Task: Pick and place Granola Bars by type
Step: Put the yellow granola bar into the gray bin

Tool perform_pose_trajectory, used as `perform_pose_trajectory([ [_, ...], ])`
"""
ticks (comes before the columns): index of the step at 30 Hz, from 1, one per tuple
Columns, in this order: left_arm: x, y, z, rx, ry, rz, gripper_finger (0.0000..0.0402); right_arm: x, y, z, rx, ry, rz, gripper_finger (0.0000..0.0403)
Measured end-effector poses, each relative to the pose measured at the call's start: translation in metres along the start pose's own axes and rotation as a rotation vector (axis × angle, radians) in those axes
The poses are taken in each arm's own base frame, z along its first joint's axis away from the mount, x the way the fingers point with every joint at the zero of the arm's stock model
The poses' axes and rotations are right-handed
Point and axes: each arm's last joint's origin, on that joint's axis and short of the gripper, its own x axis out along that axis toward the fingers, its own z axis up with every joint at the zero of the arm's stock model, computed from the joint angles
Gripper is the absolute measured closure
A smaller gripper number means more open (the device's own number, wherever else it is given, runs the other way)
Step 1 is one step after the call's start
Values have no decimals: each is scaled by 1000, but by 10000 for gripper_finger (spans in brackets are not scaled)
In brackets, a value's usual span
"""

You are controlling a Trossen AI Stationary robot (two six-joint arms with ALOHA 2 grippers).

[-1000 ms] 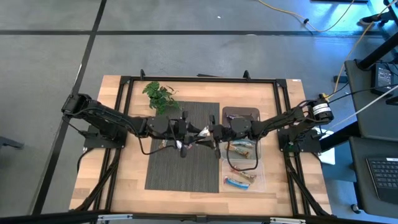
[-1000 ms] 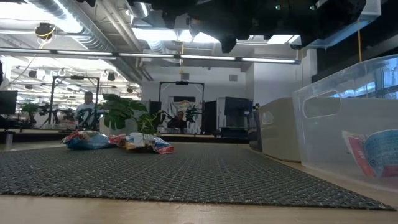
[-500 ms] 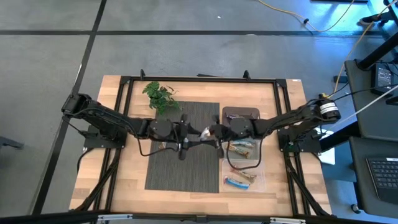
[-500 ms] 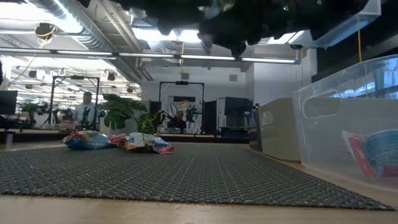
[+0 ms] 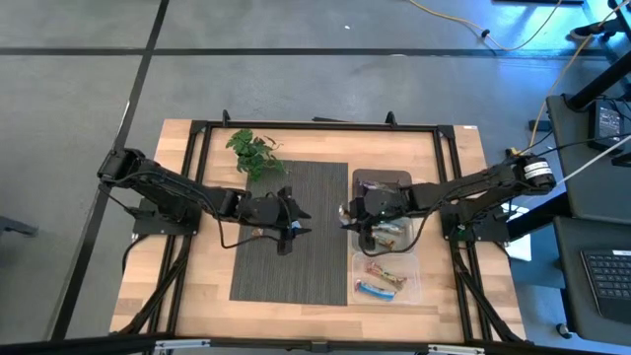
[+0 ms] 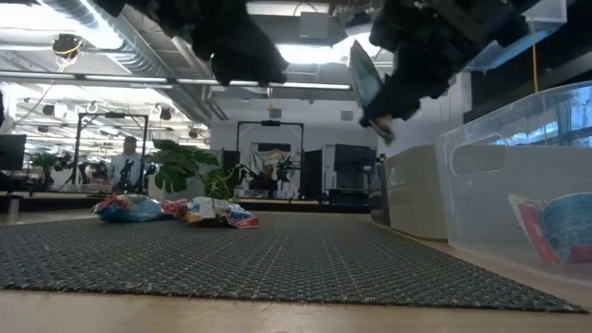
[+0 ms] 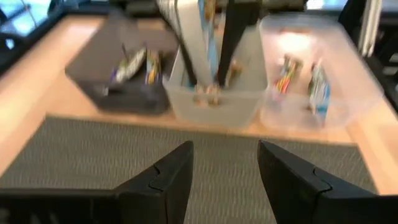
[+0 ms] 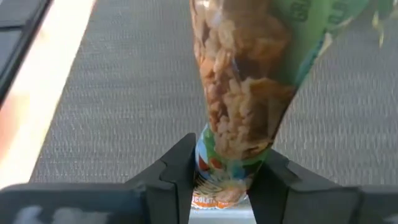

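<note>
My right gripper is shut on a granola bar in a see-through and green wrapper, above the mat's right edge beside the bins. In the low view the bar hangs high over the mat. My left gripper is open over the middle of the mat, touching nothing. A small pile of bars lies on the mat under the left arm; the low view shows the pile flat on the weave. More bars lie in the three bins. My right gripper pinches the bar by one end between its two fingers. The rest of the bar sticks out ahead of the fingers. The bar is lifted clear of the mat and stands tilted in the low view.
Three bins stand in a row right of the grey mat: a dark one farthest, a grey one in the middle, a clear one nearest. A green plant stands at the mat's far left corner.
The two grippers were close together over the mat with the bar between them. They have drawn apart: the right gripper has carried the bar toward the table's right, up to the bins, and the left gripper has come down over the mat without it.
</note>
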Motion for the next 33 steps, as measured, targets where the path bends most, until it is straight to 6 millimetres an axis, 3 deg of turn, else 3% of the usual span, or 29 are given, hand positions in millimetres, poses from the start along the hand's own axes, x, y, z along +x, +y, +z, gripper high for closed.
perform_pose_trajectory([
  [13, -2, 4, -20, -59, 200, 48, 231, -34, -6, -34, 167, 386, -66, 280],
  [22, -7, 8, -34, -99, 353, 100, 231, -34, -10, -63, 229, 602, -114, 280],
  [33, -26, 29, -62, -473, 550, 541, 231, -31, -10, -63, 227, 576, -103, 279],
])
